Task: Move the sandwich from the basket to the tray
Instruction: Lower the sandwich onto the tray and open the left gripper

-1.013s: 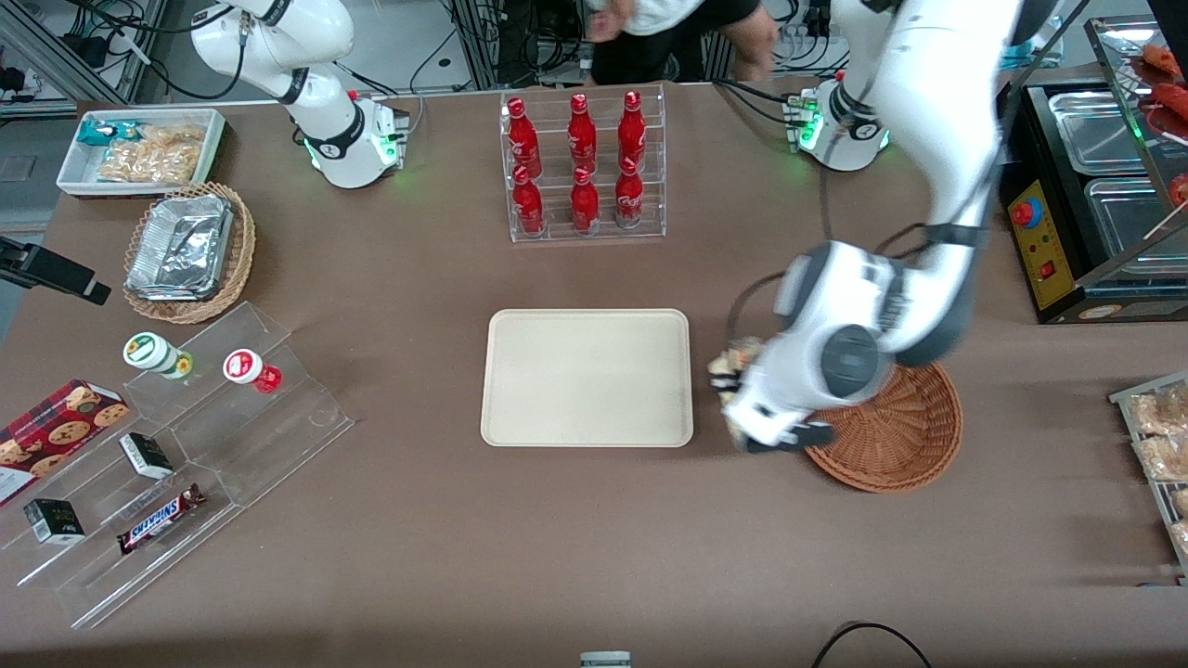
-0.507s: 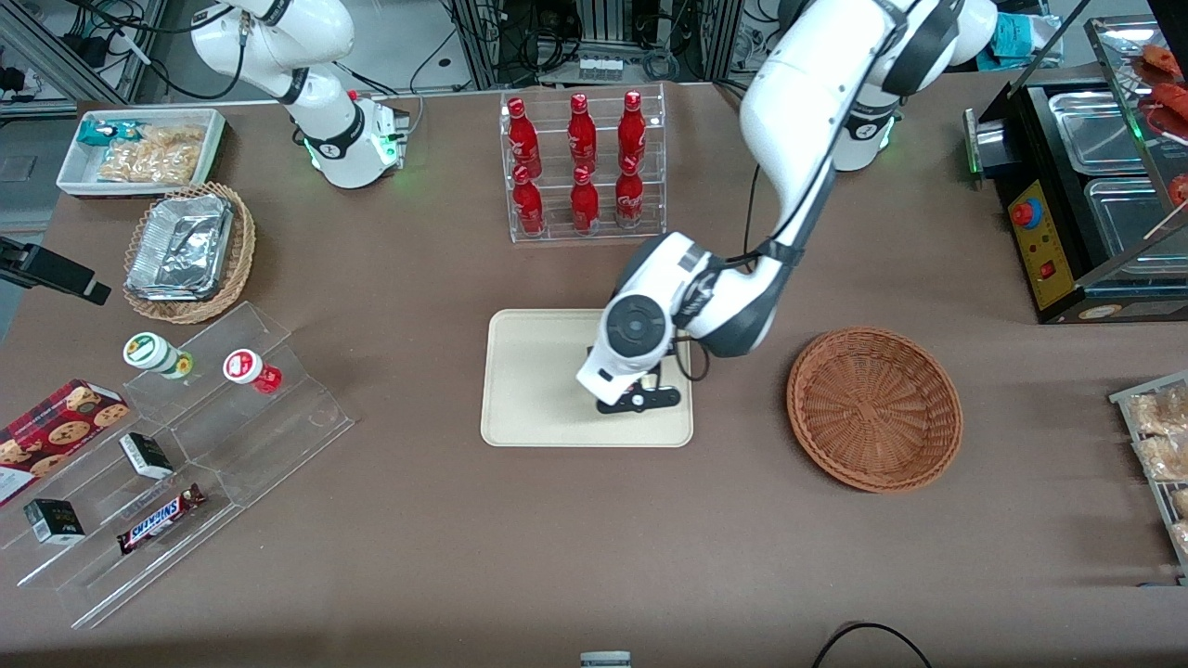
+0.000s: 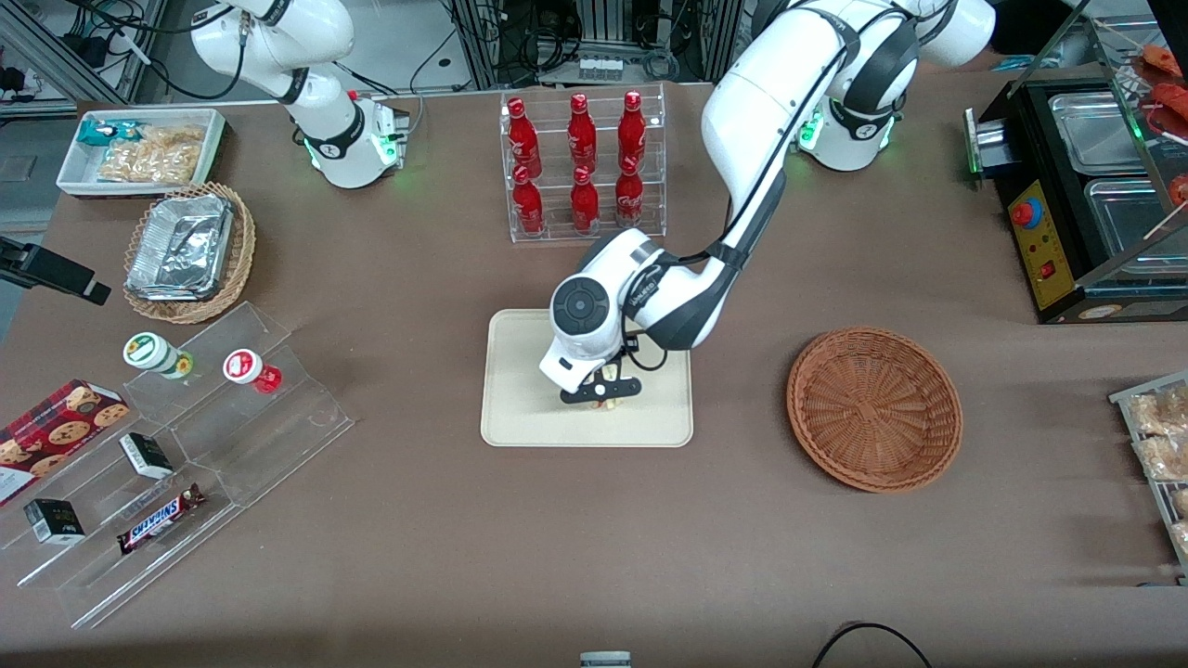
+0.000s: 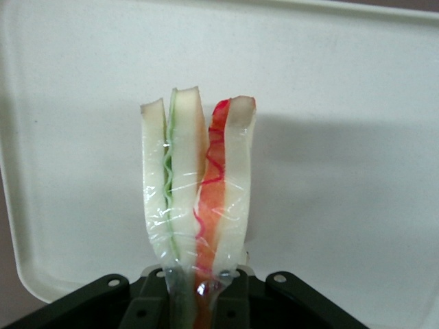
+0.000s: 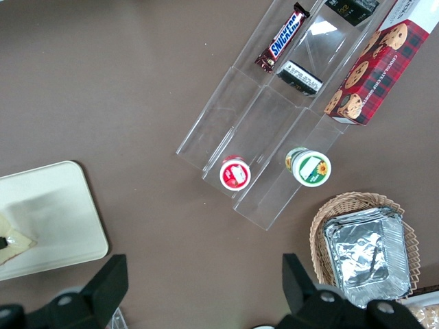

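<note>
My left gripper [image 3: 601, 390] hangs over the middle of the cream tray [image 3: 520, 408], shut on the sandwich [image 4: 197, 185]. The wrapped wedge shows white bread with a green layer and a red-orange layer, its wrapped end pinched between the black fingers [image 4: 147, 301]. The gripper [image 4: 195, 301] holds it just above the tray's floor [image 4: 343, 137]; contact cannot be told. In the front view only a small piece of the sandwich [image 3: 607, 373] shows under the wrist. The reddish-brown basket [image 3: 874, 408] sits empty toward the working arm's end. The right wrist view catches the tray [image 5: 55, 212] and a sandwich corner [image 5: 12, 241].
A clear rack of red bottles [image 3: 583, 167] stands farther from the front camera than the tray. Toward the parked arm's end are a tan wicker basket with a foil container [image 3: 186, 250], a white snack bin [image 3: 139, 150] and acrylic steps with snacks [image 3: 186, 436]. A black appliance [image 3: 1086, 195] stands past the basket.
The arm carried the sandwich from beside the basket to over the tray, then shifted a little farther toward the parked arm's end. The basket now lies uncovered and empty.
</note>
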You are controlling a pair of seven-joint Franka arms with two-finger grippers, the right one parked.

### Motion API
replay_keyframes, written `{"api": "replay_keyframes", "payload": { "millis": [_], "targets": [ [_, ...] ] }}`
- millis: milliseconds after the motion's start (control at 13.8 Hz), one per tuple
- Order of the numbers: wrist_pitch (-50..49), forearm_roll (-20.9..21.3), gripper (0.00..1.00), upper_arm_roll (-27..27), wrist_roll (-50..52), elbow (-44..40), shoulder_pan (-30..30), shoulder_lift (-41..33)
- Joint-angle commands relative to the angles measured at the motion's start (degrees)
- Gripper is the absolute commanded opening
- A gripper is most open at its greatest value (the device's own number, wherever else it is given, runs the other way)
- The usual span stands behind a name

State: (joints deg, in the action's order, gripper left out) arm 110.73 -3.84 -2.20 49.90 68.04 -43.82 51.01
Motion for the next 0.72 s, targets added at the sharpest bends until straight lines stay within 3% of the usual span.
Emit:
{"api": "replay_keyframes", "payload": {
  "millis": [0,145,217,434,651],
  "targets": [
    [-0.3,0.9,0.16,0.7,2.9,-1.9,-2.3,0.8],
    [-0.5,0.9,0.19,0.9,3.0,-1.5,-3.3,0.8],
    [-0.5,0.9,0.27,0.9,3.0,-1.3,-3.3,0.9],
    [-0.4,1.0,0.76,0.9,3.2,-1.2,-3.3,1.6],
    [-0.3,1.0,0.99,1.1,3.1,-1.2,-2.8,1.7]
  ]
}}
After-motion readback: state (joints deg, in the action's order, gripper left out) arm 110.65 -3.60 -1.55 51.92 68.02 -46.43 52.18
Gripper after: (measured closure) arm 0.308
